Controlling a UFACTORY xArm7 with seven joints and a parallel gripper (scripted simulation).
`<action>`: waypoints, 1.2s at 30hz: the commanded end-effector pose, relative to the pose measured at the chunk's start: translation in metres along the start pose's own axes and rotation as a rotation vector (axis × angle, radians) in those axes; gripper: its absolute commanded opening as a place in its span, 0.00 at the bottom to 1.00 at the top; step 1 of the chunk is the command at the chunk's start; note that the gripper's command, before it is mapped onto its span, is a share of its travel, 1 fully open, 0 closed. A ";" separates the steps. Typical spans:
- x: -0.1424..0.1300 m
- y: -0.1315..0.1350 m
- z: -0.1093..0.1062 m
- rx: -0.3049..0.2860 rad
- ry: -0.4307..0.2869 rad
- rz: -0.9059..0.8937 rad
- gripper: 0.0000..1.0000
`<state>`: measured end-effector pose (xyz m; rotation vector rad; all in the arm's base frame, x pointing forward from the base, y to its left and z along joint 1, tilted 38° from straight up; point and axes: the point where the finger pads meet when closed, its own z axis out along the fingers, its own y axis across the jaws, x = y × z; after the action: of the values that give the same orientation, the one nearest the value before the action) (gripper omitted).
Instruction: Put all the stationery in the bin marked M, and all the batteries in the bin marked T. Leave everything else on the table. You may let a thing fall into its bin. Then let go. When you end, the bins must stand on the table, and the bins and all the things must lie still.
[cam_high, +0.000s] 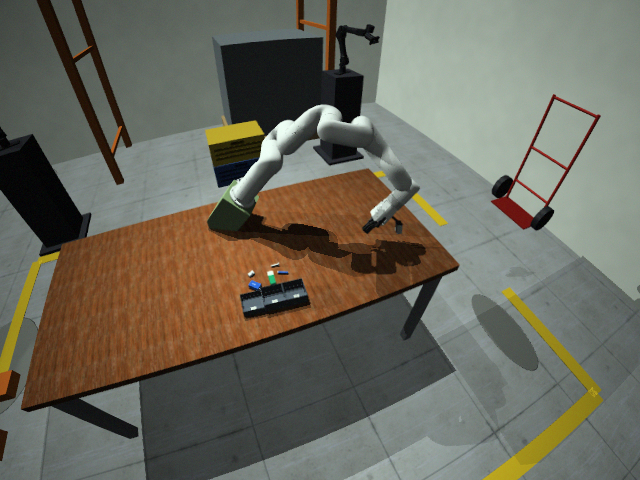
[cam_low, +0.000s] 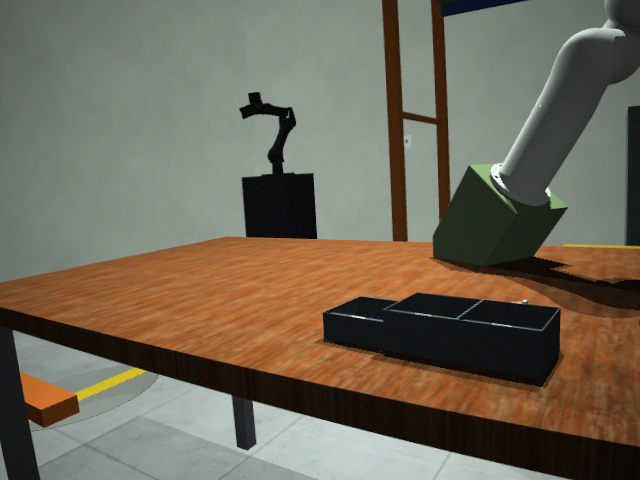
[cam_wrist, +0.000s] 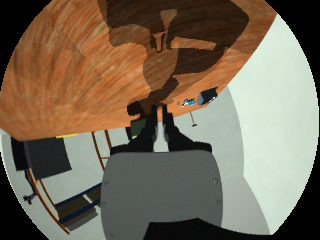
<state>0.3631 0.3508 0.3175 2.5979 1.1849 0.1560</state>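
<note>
Blue, green and white small items lie loose above the dark bins, low centre in the top view, so sorting seems barely begun. The end effector, right of centre, is nearly pressed together, empty. The exterior view omits it; labels show from above.

Workshop or robotics lab: tiled floor with yellow marking tape; red hand truck; stacked yellow and blue crates; black robot arm on a pedestal.
</note>
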 end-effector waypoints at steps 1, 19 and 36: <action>-0.008 0.021 0.009 0.029 -0.015 0.065 0.07; -0.052 0.095 0.049 0.092 -0.055 0.226 0.07; -0.119 0.164 0.091 0.184 -0.095 0.483 0.07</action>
<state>0.4198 0.1644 0.2836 2.9472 0.6002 0.0181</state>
